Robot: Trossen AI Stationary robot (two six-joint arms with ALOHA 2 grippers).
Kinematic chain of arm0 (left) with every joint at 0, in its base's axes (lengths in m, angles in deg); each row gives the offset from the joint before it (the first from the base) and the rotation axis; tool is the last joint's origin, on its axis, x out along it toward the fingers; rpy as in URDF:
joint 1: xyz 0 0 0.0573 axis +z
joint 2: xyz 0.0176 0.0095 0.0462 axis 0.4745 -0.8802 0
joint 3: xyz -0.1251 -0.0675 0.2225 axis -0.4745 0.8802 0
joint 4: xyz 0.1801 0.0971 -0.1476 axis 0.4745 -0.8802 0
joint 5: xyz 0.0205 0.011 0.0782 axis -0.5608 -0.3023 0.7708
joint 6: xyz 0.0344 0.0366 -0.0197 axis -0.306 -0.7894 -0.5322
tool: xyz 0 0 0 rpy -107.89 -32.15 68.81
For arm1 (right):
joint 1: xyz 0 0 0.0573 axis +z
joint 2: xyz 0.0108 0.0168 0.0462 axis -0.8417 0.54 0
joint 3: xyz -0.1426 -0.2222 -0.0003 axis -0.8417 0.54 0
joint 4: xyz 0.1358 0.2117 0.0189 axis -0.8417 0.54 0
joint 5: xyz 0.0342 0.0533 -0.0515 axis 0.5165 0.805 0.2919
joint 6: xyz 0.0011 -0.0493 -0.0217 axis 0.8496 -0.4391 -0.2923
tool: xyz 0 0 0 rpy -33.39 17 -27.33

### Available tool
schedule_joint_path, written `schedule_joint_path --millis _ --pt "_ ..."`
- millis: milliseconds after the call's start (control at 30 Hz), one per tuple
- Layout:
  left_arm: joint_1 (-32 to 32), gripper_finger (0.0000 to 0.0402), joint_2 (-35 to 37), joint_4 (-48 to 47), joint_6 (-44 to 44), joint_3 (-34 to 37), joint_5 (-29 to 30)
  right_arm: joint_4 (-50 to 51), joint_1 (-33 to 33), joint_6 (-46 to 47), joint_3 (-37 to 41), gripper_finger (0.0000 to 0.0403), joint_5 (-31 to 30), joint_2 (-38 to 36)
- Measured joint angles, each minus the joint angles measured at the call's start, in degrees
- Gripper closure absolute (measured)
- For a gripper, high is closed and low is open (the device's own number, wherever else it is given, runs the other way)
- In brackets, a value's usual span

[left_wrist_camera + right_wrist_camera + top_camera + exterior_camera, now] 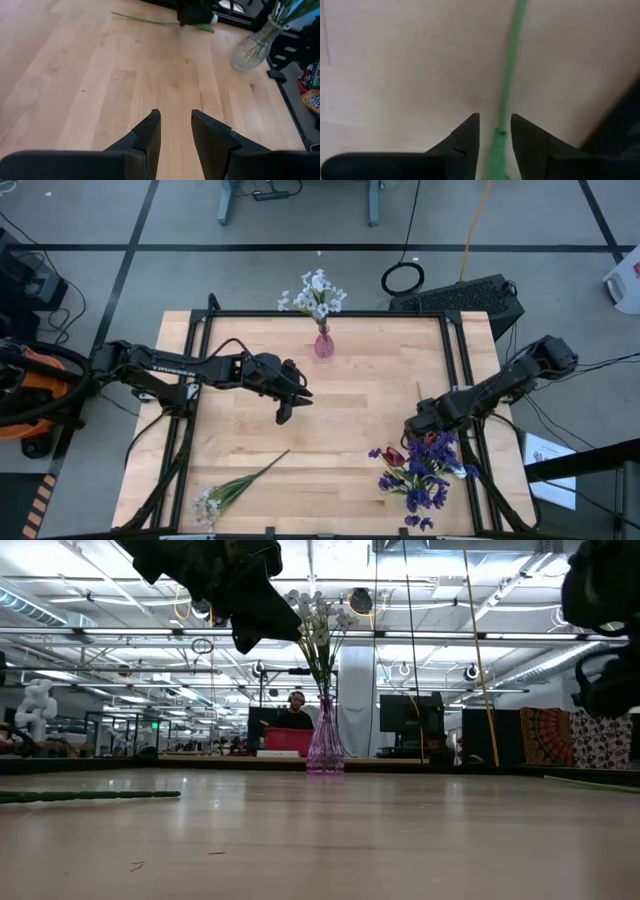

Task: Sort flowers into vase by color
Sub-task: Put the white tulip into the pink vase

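Note:
A pink glass vase stands at the table's far edge and holds white flowers; it also shows in the low view. A spray of tiny white blossoms lies flat near the left near corner. Purple clusters and dark red tulips stand in a clear glass vase near the right near corner. My right gripper is low at that bunch's far side, open, with one green stem running between its fingers. My left gripper hovers open over mid-table, holding nothing. My right gripper has a green stem lying lengthwise in the gap between its two fingers, which come from above. The gap is wider than the stem at the fingertips, and I cannot tell whether either finger touches it.
Black frame rails run along the table's left and right sides. A black case and a cable ring lie on the floor beyond the far edge. Bare wood spreads between the two grippers.

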Motion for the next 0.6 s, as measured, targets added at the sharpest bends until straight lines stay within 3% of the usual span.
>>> schedule_joint_path --millis 167,333,467,600 --pt "0.5 0.0289 0.0 0.5 1.2 0.0 0.0 -7.4 2.0 2.8 3.0 0.0324 -0.7 -0.1" --pt "0.7 0.0288 0.0 0.5 1.5 0.0 0.0 -6.9 1.9 -1.0 2.8 0.0392 -3.7 -0.4" --pt "0.7 0.0288 0.0 1.1 1.5 0.0 0.8 -9.4 -0.3 -2.9 2.2 0.0397 -14.9 -1.5" --pt "0.7 0.0288 0.0 1.3 1.5 0.0 6.3 -15.0 -3.6 -6.5 1.8 0.0400 -24.9 -4.2"
